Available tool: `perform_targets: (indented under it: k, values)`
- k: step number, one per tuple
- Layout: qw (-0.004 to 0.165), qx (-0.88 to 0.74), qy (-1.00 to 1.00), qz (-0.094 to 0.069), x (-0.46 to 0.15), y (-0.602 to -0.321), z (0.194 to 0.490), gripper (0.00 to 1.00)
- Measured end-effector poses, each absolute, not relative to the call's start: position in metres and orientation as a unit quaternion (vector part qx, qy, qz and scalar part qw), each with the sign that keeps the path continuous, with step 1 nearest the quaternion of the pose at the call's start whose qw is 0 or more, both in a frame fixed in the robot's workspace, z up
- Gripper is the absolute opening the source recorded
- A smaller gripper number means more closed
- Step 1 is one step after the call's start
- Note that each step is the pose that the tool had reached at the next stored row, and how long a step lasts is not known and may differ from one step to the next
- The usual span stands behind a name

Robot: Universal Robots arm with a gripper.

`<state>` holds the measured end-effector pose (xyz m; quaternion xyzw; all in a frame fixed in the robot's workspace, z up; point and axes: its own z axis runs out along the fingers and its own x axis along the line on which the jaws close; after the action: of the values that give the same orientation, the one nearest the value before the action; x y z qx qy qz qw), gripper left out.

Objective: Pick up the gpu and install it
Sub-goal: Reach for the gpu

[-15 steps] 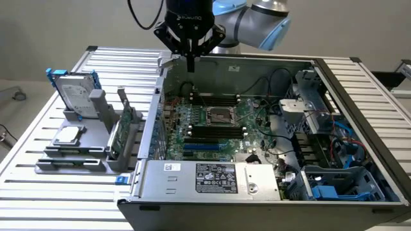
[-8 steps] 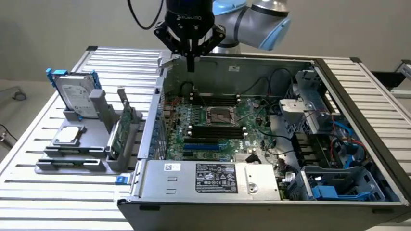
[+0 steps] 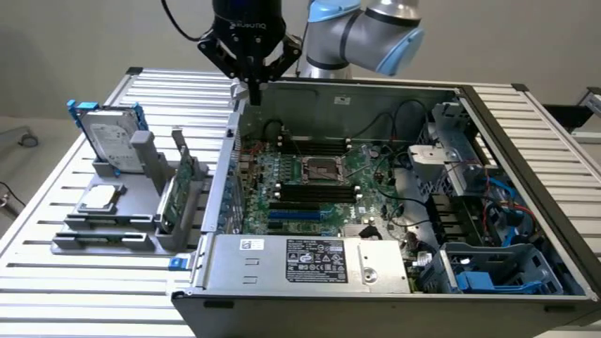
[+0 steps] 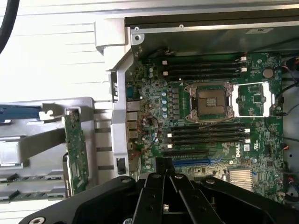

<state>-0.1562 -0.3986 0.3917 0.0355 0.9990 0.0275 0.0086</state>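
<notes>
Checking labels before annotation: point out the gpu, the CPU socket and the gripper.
gpu (image 3: pixel 179 189), exterior view, on the green board's face as it stands on edge in the grey rack.
CPU socket (image 3: pixel 320 169), exterior view, on the middle of its metal frame.
gripper (image 3: pixel 253 95), exterior view, on the shut fingertips.

The black gripper (image 4: pixel 164 173) has its two fingers pressed together, with nothing between them. Right past the fingertips is a blue slot (image 4: pixel 191 162) on the green board (image 4: pixel 154 107) inside the computer case (image 4: pixel 119 116). Farther out from the jaws is the square chip socket (image 4: pixel 210 100). Off to one side of the jaws, outside the case, the gpu (image 4: pixel 74 144) stands on its edge in a gray rack (image 4: pixel 42 140).
</notes>
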Motion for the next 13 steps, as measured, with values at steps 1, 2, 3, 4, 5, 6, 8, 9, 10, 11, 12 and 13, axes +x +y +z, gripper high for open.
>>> perform_targets:
  k: [1,2,3,4,5,6,8,9,10,11,12,13]
  values:
    - [0.009,0.035,0.999,0.027,-0.160,-0.399,0.392,0.11]
    - [0.009,0.035,0.999,0.027,-0.165,-0.399,0.391,0.11]
    - [0.009,0.036,0.999,0.027,-0.170,-0.399,0.391,0.11]
    - [0.009,0.035,0.999,0.027,-0.174,-0.399,0.391,0.11]
    - [0.009,0.035,0.999,0.028,-0.179,-0.399,0.390,0.11]
    - [0.009,0.035,0.999,0.027,-0.183,-0.399,0.390,0.11]
    - [0.009,0.035,0.999,0.027,-0.193,-0.398,0.389,0.11]
    - [0.009,0.035,0.999,0.027,-0.197,-0.399,0.389,0.11]
    - [0.009,0.035,0.999,0.027,-0.202,-0.399,0.388,0.11]
    - [0.009,0.035,0.999,0.027,-0.206,-0.398,0.388,0.11]
    - [0.009,0.035,0.999,0.028,-0.211,-0.398,0.388,0.11]
    - [0.009,0.035,0.999,0.027,-0.215,-0.399,0.387,0.11]
